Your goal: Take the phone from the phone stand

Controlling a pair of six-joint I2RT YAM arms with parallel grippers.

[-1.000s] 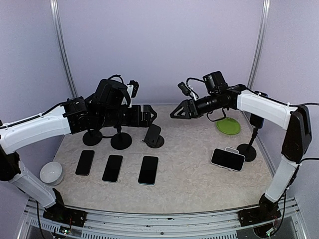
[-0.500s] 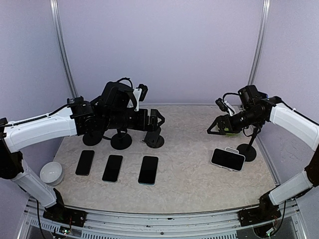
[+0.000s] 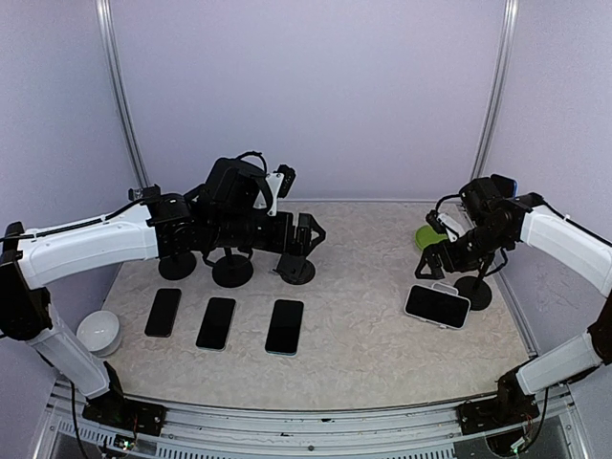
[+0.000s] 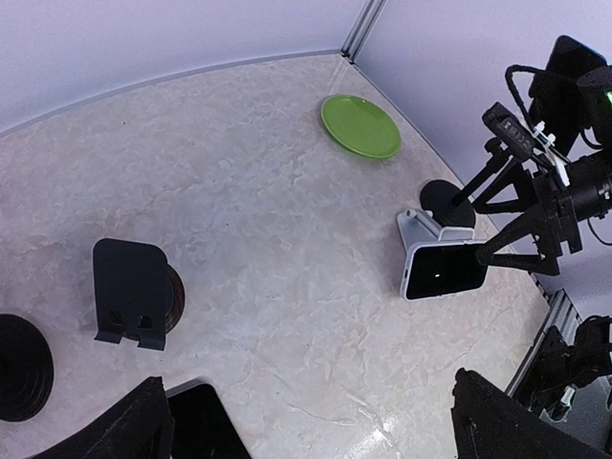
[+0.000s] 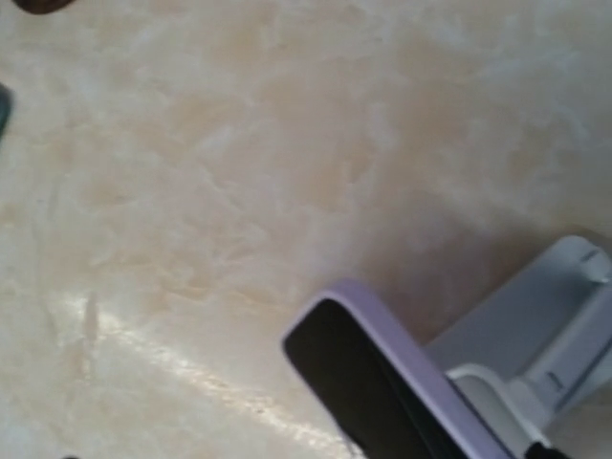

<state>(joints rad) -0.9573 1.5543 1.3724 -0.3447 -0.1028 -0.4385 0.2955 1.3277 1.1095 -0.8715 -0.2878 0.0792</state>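
right end effector (image 3: 432, 266) dropped toward phone stand (image 3: 446, 287) | phone (image 3: 437, 306) just below | gripper open

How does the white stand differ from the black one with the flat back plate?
The white stand holds a phone turned sideways; the black stand is empty. The white stand is a pale angled cradle; the black stand is a dark plate on a round base. The white stand sits at the right of the table, nearer the green plate; the black stand sits left of the middle. Both stand upright on the table.
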